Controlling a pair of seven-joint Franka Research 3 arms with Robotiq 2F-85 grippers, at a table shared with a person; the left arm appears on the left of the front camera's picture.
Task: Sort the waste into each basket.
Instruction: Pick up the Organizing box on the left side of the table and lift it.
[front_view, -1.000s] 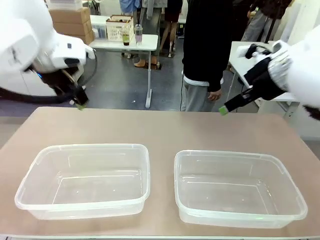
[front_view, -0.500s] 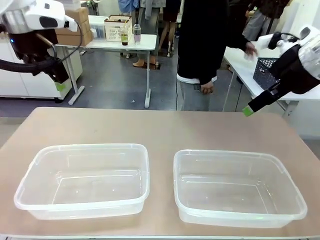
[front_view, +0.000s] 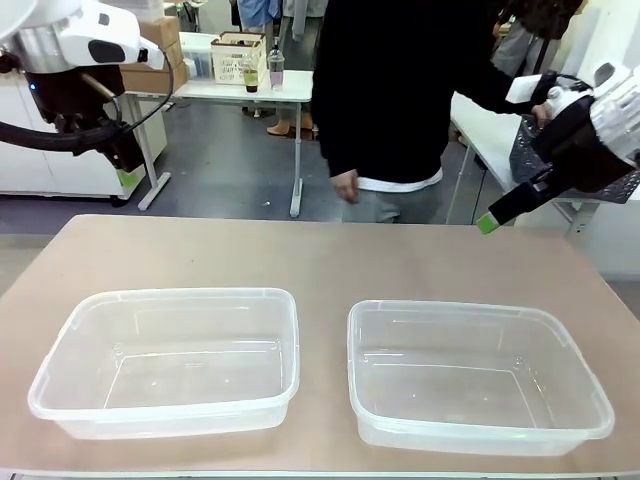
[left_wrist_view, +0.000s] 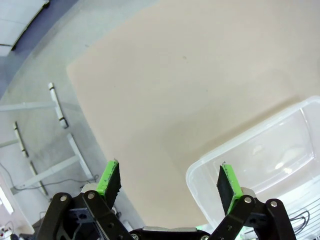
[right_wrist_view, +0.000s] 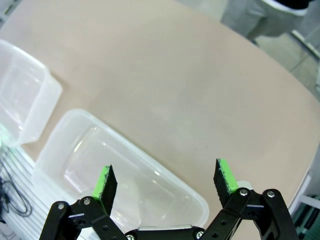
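Two clear tubs (front_view: 170, 360) (front_view: 475, 375) sit side by side on the surface (front_view: 320, 260), long axes across it, both empty; I see no waste yet. I expect light, slippery cans and bottles, best pinched mid-body. Left gripper (left_wrist_view: 170, 182) and right gripper (right_wrist_view: 165, 180) hover high, jaws apart, holding nothing

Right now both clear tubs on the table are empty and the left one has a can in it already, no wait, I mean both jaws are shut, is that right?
Not quite. Both tubs are empty, but the jaws are open: the left gripper in the left wrist view and the right gripper in the right wrist view each show their pads wide apart, holding nothing.
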